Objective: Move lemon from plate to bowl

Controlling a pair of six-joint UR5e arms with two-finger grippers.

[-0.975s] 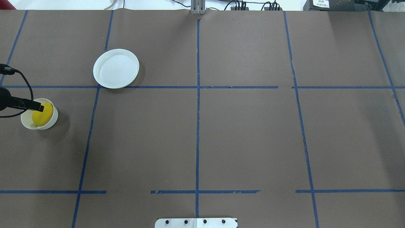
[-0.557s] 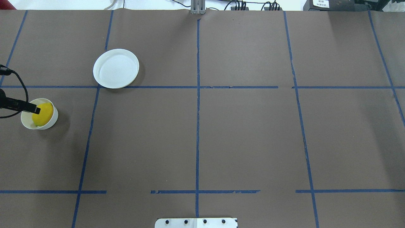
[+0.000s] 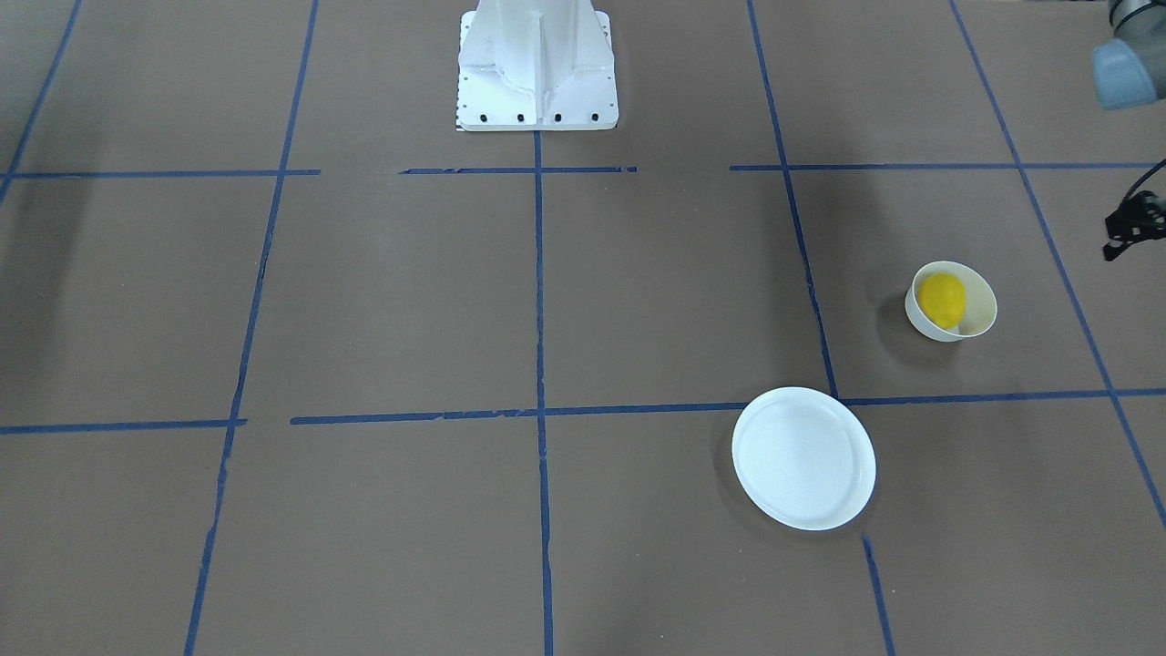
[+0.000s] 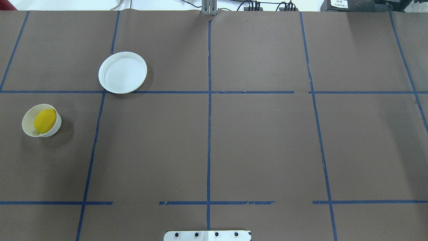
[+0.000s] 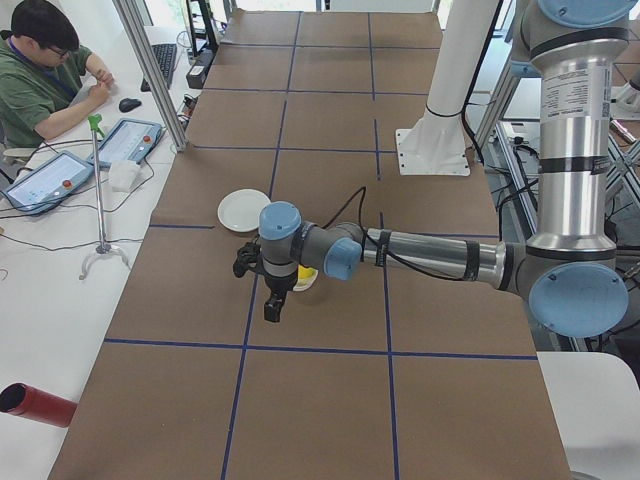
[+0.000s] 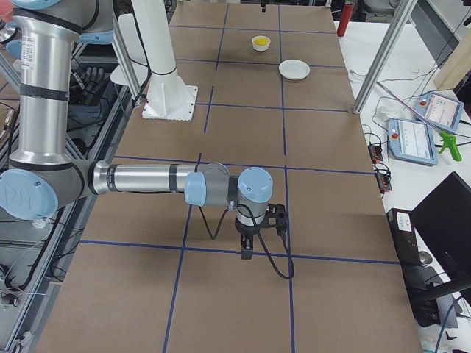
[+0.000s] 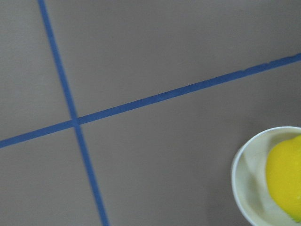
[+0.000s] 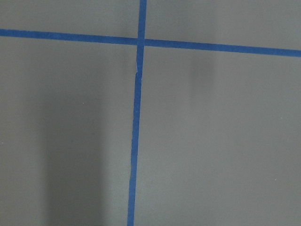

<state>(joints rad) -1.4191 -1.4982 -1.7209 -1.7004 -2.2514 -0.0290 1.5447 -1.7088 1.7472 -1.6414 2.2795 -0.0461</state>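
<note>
The yellow lemon lies in the small cream bowl at the table's left. The flat white plate is empty, further out and to the right of the bowl. In the front-facing view the lemon sits in the bowl, with the plate nearer the camera. My left gripper shows only partly at that view's right edge, clear of the bowl; I cannot tell its state. The left wrist view catches the bowl and lemon at its lower right. My right gripper hangs over bare table far away.
Brown paper with a blue tape grid covers the table. The robot's white base stands at the middle of the near edge. An operator sits at a side desk with tablets, beyond the table's far side.
My left gripper has drawn back from over the bowl, leftward out of the overhead view. The lemon stays in the bowl, and the plate has not moved.
</note>
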